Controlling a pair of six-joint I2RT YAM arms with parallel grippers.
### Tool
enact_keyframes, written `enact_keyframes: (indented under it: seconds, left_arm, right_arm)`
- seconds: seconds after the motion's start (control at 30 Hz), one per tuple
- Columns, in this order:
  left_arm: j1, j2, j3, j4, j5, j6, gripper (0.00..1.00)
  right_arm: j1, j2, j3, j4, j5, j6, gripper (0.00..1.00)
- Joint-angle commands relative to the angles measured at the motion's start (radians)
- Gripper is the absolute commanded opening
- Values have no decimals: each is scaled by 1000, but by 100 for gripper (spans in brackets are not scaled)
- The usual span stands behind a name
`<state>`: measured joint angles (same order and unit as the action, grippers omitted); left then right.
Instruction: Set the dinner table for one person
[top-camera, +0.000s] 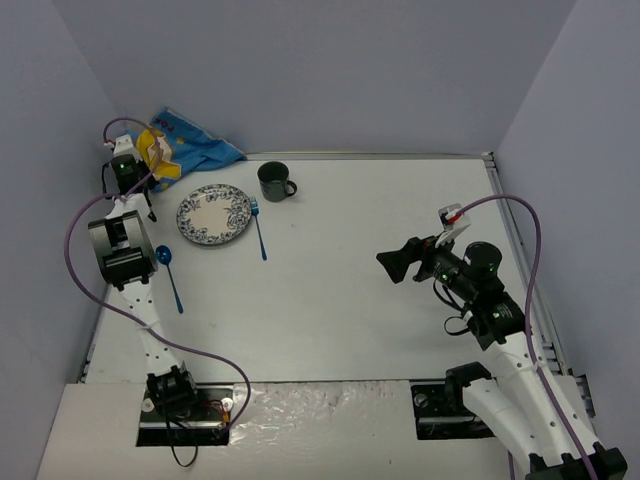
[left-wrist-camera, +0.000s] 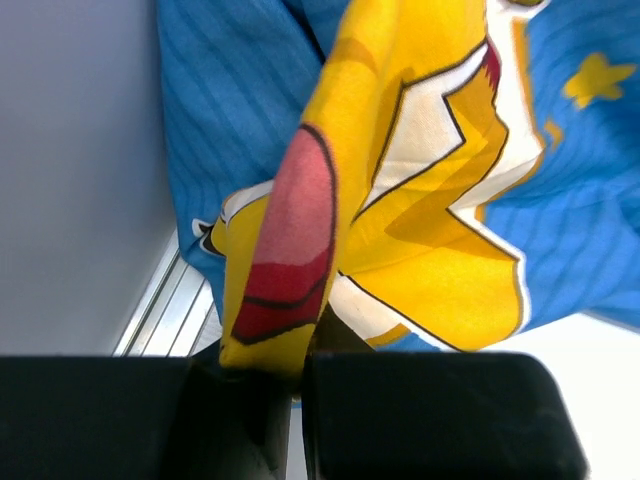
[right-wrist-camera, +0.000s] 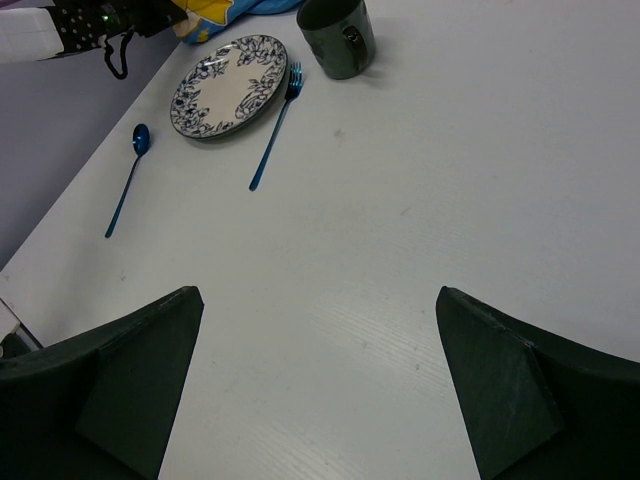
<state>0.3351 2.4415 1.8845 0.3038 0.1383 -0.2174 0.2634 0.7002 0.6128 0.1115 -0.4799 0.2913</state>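
The white dinner table (top-camera: 350, 310) carries a blue-patterned plate (top-camera: 214, 215), a blue fork (top-camera: 259, 230) just right of it, a blue spoon (top-camera: 170, 278) nearer left, and a dark green mug (top-camera: 274, 181) behind. My left gripper (top-camera: 148, 160) is at the far left corner, shut on a fold of the blue and yellow cartoon cloth mat (top-camera: 195, 150). In the left wrist view the cloth (left-wrist-camera: 400, 180) is pinched where the black fingers meet, at my left gripper (left-wrist-camera: 295, 400). My right gripper (top-camera: 395, 263) hangs open and empty above the table's right half, also seen in its wrist view (right-wrist-camera: 320, 300).
Grey walls enclose the table on three sides. A metal edge rail (left-wrist-camera: 165, 310) runs by the cloth at the left wall. The right wrist view shows the plate (right-wrist-camera: 228, 87), fork (right-wrist-camera: 273, 140), spoon (right-wrist-camera: 127, 180) and mug (right-wrist-camera: 337, 37) far ahead.
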Motion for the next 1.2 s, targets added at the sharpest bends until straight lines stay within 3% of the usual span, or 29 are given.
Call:
enact_keyframes:
  seconds: [0.0, 0.27, 0.47, 0.77, 1.03, 1.17]
  left_arm:
    - [4, -252, -67, 227, 35, -92, 0]
    - [-7, -529, -156, 242, 84, -220, 0]
    - [-93, -753, -132, 24, 143, -227, 0]
    - [-430, -991, -58, -353, 148, -192, 0]
    - [-758, -1058, -154, -408, 137, -260, 0]
    - [-874, -1134, -348, -391, 84, -303, 0]
  right_arm:
    - [7, -6, 13, 89, -34, 12, 100]
    - [7, -51, 34, 71, -18, 16, 100]
    - [8, -43, 73, 60, 35, 25, 100]
    - [9, -1, 139, 52, 57, 46, 100]
    - [8, -9, 201, -15, 187, 42, 100]
    - [8, -46, 213, -81, 278, 42, 100]
